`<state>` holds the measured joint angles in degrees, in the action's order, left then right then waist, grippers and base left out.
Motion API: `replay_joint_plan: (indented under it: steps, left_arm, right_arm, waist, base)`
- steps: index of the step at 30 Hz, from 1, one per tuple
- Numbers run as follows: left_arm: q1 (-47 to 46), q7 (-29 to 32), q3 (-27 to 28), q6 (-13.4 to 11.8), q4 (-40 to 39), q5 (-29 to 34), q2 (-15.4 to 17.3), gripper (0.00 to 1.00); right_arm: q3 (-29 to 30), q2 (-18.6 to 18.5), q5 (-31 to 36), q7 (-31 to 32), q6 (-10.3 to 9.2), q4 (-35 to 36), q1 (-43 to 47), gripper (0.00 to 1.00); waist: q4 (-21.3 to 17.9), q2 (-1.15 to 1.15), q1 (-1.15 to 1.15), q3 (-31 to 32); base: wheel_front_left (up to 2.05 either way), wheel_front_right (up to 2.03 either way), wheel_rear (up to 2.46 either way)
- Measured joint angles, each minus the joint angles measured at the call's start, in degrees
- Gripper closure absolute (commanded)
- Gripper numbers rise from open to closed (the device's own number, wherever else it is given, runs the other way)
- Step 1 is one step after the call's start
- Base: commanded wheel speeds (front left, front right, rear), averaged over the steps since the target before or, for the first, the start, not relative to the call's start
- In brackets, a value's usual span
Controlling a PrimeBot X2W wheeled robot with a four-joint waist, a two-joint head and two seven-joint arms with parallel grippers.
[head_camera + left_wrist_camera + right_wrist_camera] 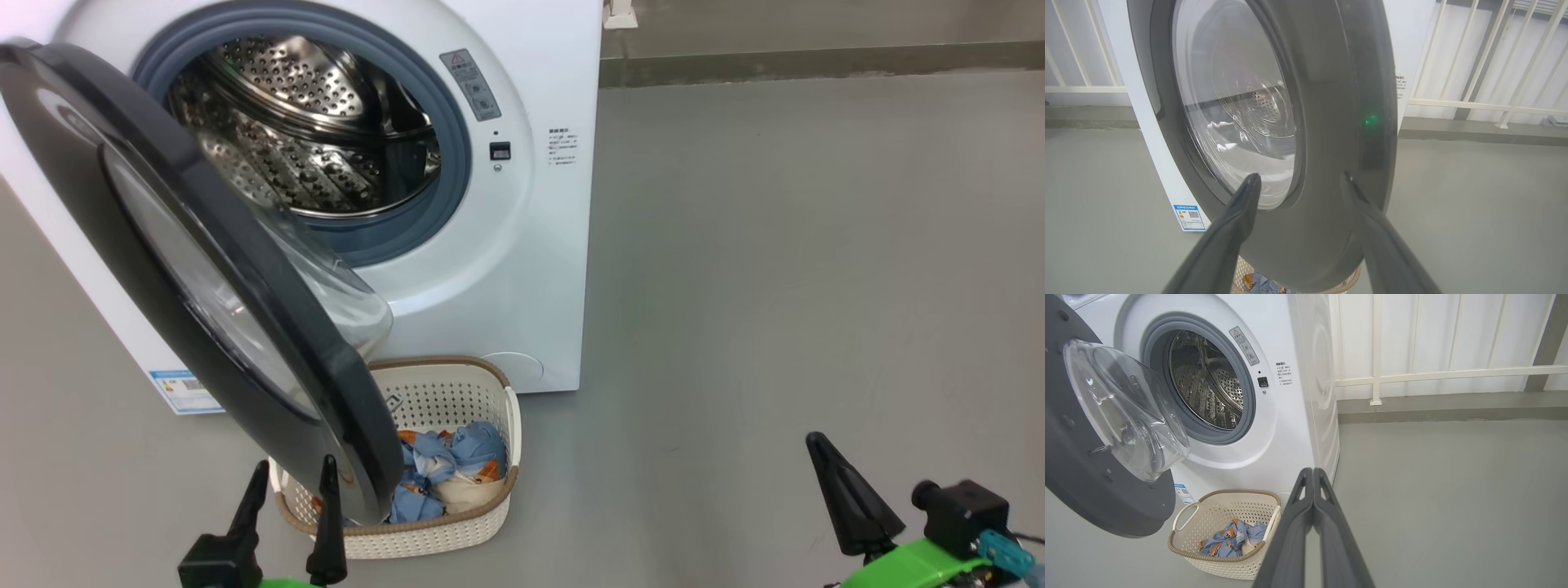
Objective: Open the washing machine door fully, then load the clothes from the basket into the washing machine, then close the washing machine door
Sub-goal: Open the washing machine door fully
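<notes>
**Door swung out, left gripper spread at its lower rim**

The washing machine door is a big round disc with a wide glossy black rim and a clear glass bowl bulging from its dark grey inner face. It stands swung out from the white washing machine, which leaves the perforated steel drum and the grey-blue seal in plain sight.

The left gripper is wide open. The door's lower rim lies directly ahead of its fingertips, one finger pointing at the glass and the other at the black rim. Whether either finger touches the rim is hard to judge from these angles.

Just beyond that gripper, partly under the door's bottom edge, the cream perforated basket sits on the floor. It holds the clothes, a soft heap of light blue, orange-printed and cream fabric.

The right gripper has its fingers pressed together on nothing. The basket and door lie well off to its left.
</notes>
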<state>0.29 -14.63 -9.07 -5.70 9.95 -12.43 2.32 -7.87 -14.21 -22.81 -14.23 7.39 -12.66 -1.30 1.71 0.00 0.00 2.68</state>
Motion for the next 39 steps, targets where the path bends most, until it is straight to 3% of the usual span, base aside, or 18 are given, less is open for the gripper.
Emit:
replay_joint_plan:
  steps: [4, 5, 6, 15, 39]
  left_arm:
    - [0.30, 0.00, 0.14, 0.25, 0.01, 0.07, 0.00, 0.00]
    - [0.45, 0.00, 0.15, 0.25, 0.01, 0.07, 0.00, 0.00]
    - [0.66, 0.00, 0.16, 0.25, 0.01, 0.07, 0.00, 0.00]
    - [0.89, 0.00, 0.32, 0.42, 0.05, 0.07, 0.00, 0.00]
    - [0.89, 0.00, 0.21, 0.41, 0.22, 0.07, 0.00, 0.00]
  right_arm:
    - [5.44, 3.67, 3.02, 0.00, 0.00, 1.99, 2.95, 1.00]
    - [6.36, 4.15, 3.86, 0.00, 0.00, 2.45, 3.33, 0.31]
    - [7.03, 4.67, 4.48, 0.03, 0.00, 2.66, 3.67, 0.00]
    - [8.09, 6.88, 6.87, 0.01, 0.00, 3.45, 4.59, 0.00]
    - [8.47, 8.37, 8.92, 0.01, 0.00, 1.69, 4.58, 0.00]
  waist:
    - [-0.36, 0.00, 0.00, 0.23]
    - [-0.40, 0.00, 0.00, 0.21]
    - [-0.43, 0.00, 0.00, 0.21]
    - [-0.77, 0.00, 0.00, 0.01]
    - [-0.51, 0.00, 0.00, -0.28]
  base:
    - [0.00, 0.00, 0.00]
    - [0.00, 0.00, 0.00]
    - [0.00, 0.00, 0.00]
    - [0.00, 0.00, 0.00]
    - [0.00, 0.00, 0.00]
